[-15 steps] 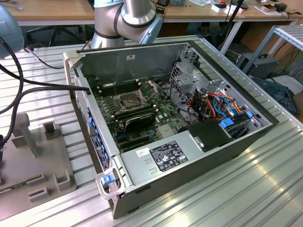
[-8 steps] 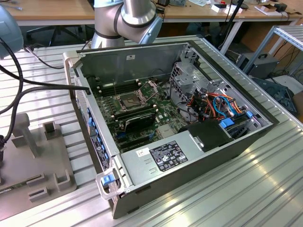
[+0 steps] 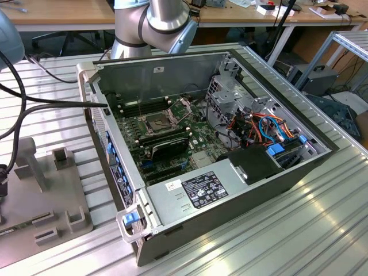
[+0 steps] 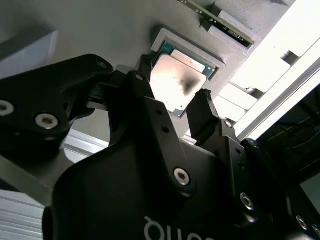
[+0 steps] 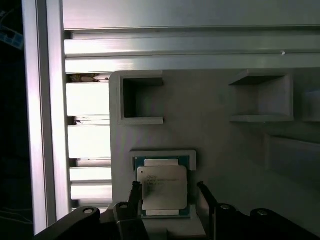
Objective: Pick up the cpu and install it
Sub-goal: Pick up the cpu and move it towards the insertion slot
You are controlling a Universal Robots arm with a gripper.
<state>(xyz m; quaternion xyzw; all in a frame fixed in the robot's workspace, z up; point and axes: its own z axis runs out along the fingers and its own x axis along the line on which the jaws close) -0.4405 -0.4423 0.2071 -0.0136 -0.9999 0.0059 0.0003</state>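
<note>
The cpu, a flat square chip with a dull silver top on a green board, lies in a shallow square recess of a grey fixture plate. In both wrist views my gripper hangs just over it, open, with one black finger at one side of the chip and the other finger at the opposite side. Nothing is held. In the exterior view the dark square socket sits on the motherboard inside the opened computer case.
The grey fixture plate with raised blocks and slots lies on the ribbed metal table at the exterior view's left. The arm's base stands behind the case. A black graphics card, cables and a power supply crowd the case.
</note>
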